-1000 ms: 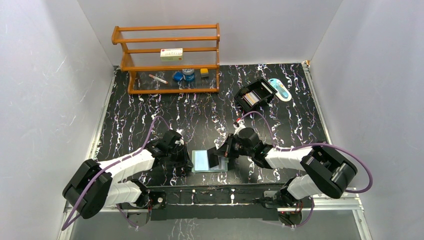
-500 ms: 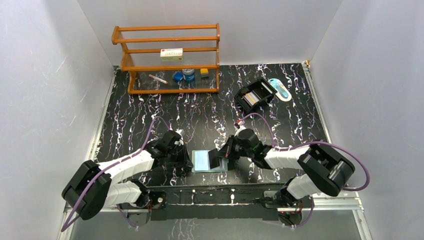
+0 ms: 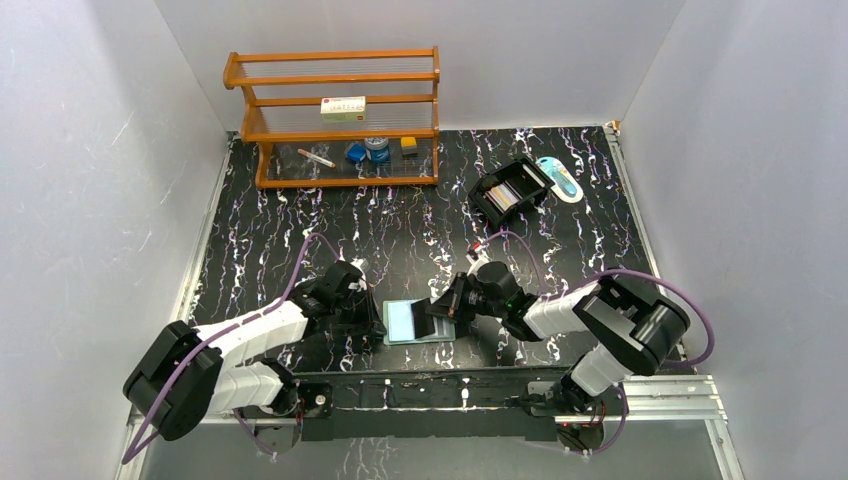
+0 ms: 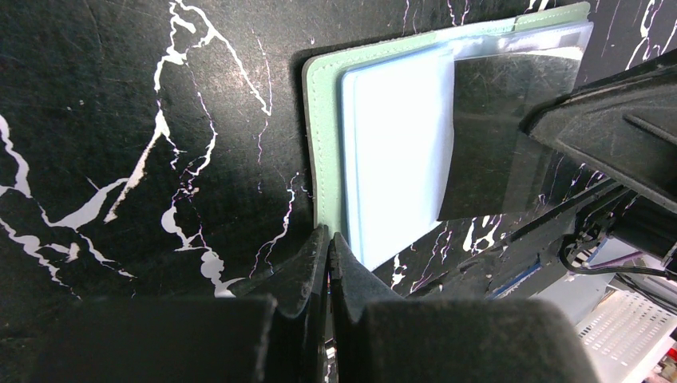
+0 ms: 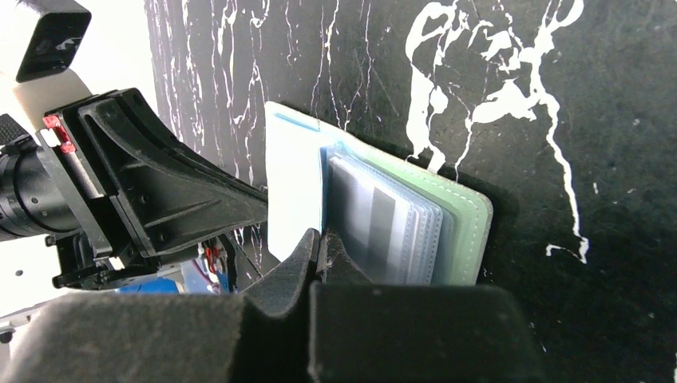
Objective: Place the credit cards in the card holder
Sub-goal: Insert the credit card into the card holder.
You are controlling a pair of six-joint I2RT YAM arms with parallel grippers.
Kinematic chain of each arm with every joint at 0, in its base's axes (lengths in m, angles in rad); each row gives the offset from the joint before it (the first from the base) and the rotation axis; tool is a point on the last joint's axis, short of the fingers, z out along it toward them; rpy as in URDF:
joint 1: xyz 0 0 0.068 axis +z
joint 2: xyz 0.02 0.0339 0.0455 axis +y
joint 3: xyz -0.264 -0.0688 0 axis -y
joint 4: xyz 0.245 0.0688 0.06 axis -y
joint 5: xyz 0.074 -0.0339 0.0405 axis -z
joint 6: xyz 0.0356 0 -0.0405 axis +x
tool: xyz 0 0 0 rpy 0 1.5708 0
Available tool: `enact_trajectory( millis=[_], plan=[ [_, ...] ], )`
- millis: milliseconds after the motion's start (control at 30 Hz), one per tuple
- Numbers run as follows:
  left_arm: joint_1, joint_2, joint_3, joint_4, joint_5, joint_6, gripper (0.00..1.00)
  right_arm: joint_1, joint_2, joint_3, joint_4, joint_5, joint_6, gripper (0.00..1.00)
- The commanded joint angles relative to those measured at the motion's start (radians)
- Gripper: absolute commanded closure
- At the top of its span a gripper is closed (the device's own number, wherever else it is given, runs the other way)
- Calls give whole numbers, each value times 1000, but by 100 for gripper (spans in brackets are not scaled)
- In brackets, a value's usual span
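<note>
The teal-green card holder (image 3: 412, 323) lies open on the table between the two arms, pale blue-green pockets up; it also shows in the left wrist view (image 4: 322, 136) and the right wrist view (image 5: 467, 231). My left gripper (image 3: 379, 326) (image 4: 329, 238) is shut on the holder's left edge. My right gripper (image 3: 441, 313) (image 5: 320, 239) is shut on one of the holder's clear sleeves, held tilted over the holder's right half. Cards stand in the black box at the back right.
A black compartmented box (image 3: 521, 172) sits at the back right, with a blue-white object (image 3: 558, 178) beside it. An orange wooden shelf (image 3: 335, 75) with small items stands at the back left. The left gripper's body (image 5: 160, 187) is close to my right fingers.
My right gripper has edged down with the clear sleeve, and the right arm's elbow has swung inward. The left gripper has stayed put.
</note>
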Motion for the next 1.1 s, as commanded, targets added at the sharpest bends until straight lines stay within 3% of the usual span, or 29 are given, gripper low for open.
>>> enact_trajectory(
  millis=[0,867,1067],
  plan=[
    [2,-7,-15,-28,0,6,100,3,30,-48,134,-30,23,100],
    [1,-25,-35,-2,29,-24,99,3,158,-43,329,-34,96,100],
    [1,-28,-38,3,31,-27,99,3,121,-28,182,4,76,85]
  ],
)
